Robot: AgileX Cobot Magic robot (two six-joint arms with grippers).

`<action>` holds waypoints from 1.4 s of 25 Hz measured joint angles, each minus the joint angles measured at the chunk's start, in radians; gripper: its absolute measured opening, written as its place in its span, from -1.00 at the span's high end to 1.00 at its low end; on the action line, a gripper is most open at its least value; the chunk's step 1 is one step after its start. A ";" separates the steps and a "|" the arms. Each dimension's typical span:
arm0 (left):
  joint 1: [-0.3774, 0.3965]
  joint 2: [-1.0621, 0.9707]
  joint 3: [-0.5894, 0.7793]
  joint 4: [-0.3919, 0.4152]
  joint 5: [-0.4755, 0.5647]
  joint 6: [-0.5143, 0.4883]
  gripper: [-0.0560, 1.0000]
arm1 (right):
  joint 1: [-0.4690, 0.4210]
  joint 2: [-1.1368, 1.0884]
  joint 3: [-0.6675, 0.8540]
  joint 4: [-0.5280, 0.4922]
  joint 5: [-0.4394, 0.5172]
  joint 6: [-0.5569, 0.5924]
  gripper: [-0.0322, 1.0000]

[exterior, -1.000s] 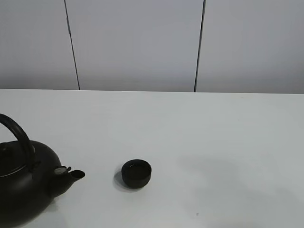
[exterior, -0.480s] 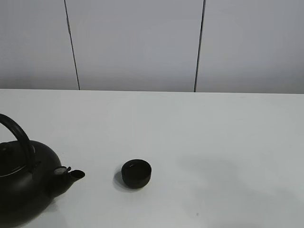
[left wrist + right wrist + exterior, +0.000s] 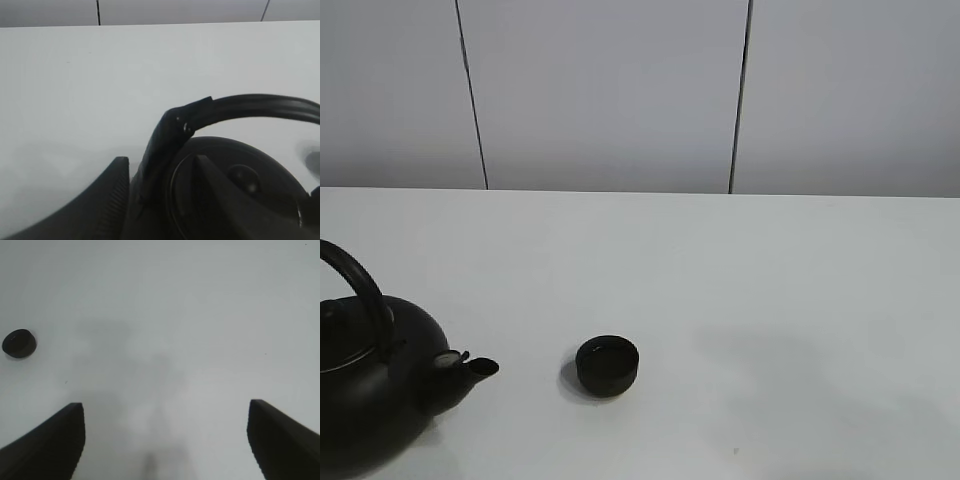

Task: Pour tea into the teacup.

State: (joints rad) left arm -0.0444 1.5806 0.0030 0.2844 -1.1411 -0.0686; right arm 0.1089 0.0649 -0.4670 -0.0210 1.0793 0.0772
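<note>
The kettle (image 3: 370, 390) looks heavy and rigid, so I'd lift by its arched handle (image 3: 260, 106) — my left gripper (image 3: 160, 161) straddles it, clamped or not I cannot tell — while the teacup (image 3: 607, 365) sits just off the kettle's spout (image 3: 480, 368) and my right gripper (image 3: 166, 405) gapes empty beyond.

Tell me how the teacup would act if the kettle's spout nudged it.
The teacup is low and wide, so it would probably slide rather than tip. It looks far smaller than the kettle, so likely light and easily shoved. The table looks smooth, so little would stop it.
</note>
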 joint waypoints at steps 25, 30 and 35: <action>0.000 0.000 0.000 -0.058 -0.004 -0.005 0.33 | 0.000 0.000 0.000 0.000 -0.001 0.000 -0.24; 0.000 0.000 0.000 -0.044 -0.004 -0.005 0.33 | 0.000 0.000 0.000 0.000 -0.001 0.000 -0.24; 0.000 0.000 0.000 -0.035 -0.004 -0.004 0.33 | 0.000 0.000 0.000 0.000 -0.001 0.000 -0.24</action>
State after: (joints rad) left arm -0.0444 1.5806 0.0030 0.2494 -1.1452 -0.0723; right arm 0.1089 0.0649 -0.4670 -0.0210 1.0783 0.0772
